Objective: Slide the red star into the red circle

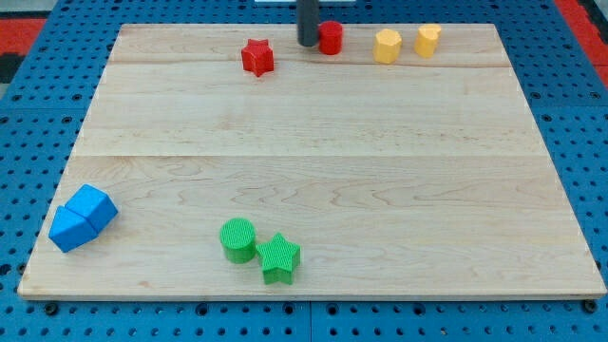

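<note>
- The red star [256,57] lies at the far edge of the desk [313,171], left of centre, flat on its face.
- The red circle [330,38] stands a short way to its right, also at the far edge, clearly apart from the star.
- My tip [309,44] is down just beside the circle's left side, between star and circle; whether it touches the circle I cannot tell.
- The tool is a plain rod with no jaws, so it holds nothing and can only push.
- The star looks small, light and rigid; I judge it slides easily on the smooth wood and may spin if pushed off-centre.
- Best contact is probably its left side, in a notch between two points, pushing right.
- It has no long axis; one point faces roughly the near edge.
- Two yellow blocks [387,46] sit right of the circle; blue blocks [83,217] and green blocks [259,249] lie near, well apart.
</note>
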